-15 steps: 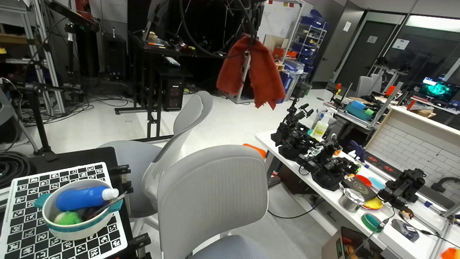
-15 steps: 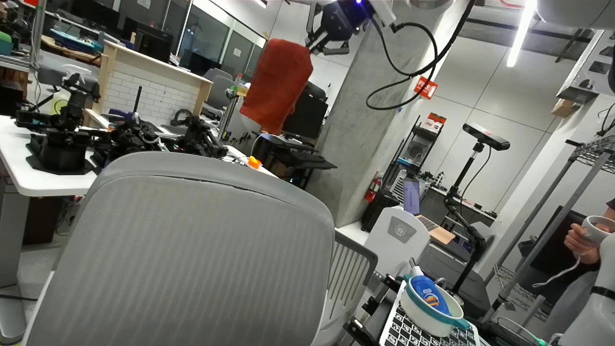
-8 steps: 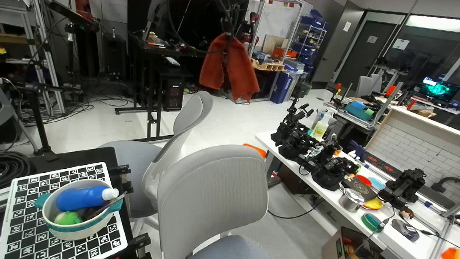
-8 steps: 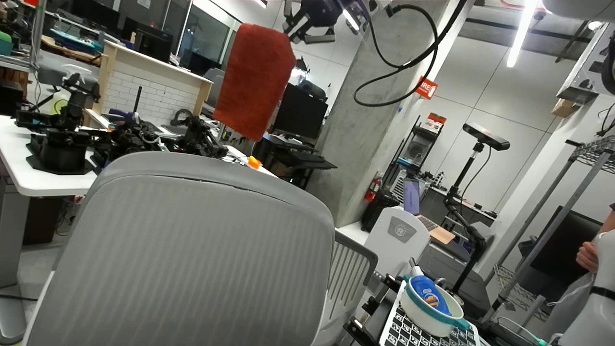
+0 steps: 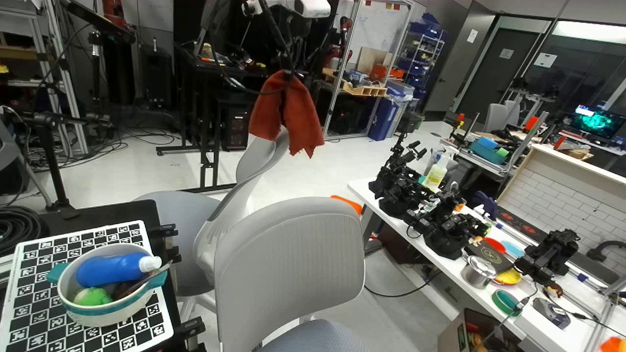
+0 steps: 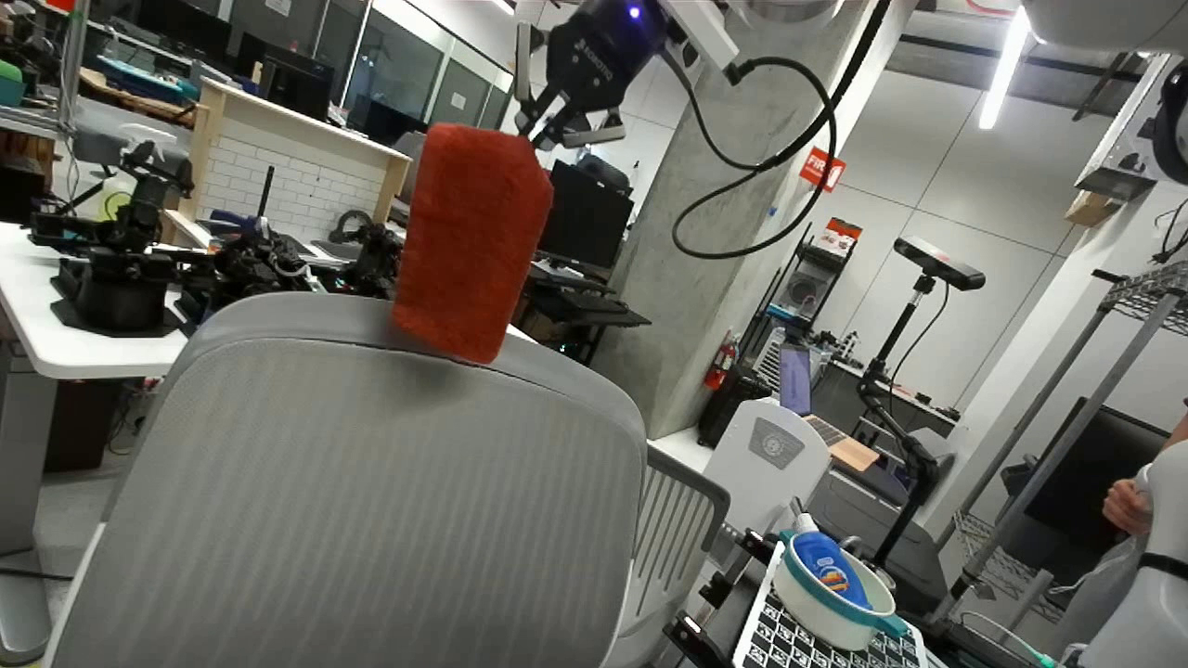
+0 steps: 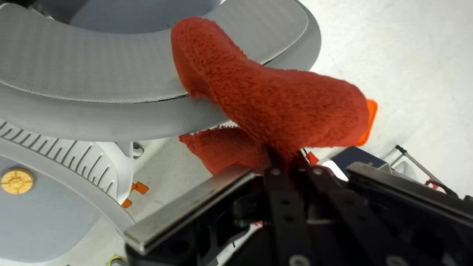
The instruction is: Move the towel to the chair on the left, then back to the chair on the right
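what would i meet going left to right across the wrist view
Yellow disc → small orange pieces → red towel → orange object peeking out at the towel's right edge → grey bar.

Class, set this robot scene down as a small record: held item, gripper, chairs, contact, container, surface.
Held item: fuzzy red cloth towel, hanging down
Gripper: black two-finger gripper, shut on the towel
Chairs: grey mesh-backed chair; grey slatted-back chair
Contact: towel overlaps the mesh-backed chair's top edge in an exterior view; touching cannot be told
Container: round white bowl with teal trim, holding a blue plastic bottle
Surface: flat black-and-white patterned board
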### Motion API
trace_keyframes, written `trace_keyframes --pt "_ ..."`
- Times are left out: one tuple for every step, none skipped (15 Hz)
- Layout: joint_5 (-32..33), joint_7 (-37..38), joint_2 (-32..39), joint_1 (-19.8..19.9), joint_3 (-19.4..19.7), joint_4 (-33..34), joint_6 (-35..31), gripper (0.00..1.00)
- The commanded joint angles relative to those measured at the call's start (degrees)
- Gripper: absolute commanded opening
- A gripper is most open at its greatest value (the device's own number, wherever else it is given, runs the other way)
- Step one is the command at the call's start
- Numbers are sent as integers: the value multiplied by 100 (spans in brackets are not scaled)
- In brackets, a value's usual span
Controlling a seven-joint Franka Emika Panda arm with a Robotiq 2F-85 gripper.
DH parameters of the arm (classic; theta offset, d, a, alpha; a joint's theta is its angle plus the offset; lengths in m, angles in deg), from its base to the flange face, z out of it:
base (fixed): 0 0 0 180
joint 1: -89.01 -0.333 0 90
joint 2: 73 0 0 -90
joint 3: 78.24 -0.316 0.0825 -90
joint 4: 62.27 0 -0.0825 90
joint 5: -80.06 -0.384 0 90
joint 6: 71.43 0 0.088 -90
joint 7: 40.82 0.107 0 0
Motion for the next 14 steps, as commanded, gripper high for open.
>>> trace_keyframes --pt "71 -51 -34 29 10 -296 -74 2" --pt "92 -47 -28 25 15 -380 -96 2" --pt "122 -46 -18 17 22 -452 -117 2" --pt "149 -36 -15 7 26 -510 -119 2" --pt "181 -37 -7 -2 29 -572 -143 2" --pt "223 -33 -7 -11 34 -619 -152 2" --pt "283 -50 0 -14 41 -652 -161 2" --pt "355 -63 -8 -14 48 -689 -175 2" --pt "458 -137 -1 7 67 -686 -182 2" --pt "544 -182 5 21 85 -680 -189 2" --pt "642 -265 23 45 113 -654 -207 2" --pt "730 -324 33 60 139 -645 -249 2" --pt "782 -398 43 82 165 -633 -279 2" --pt "815 -476 54 108 187 -639 -315 2"
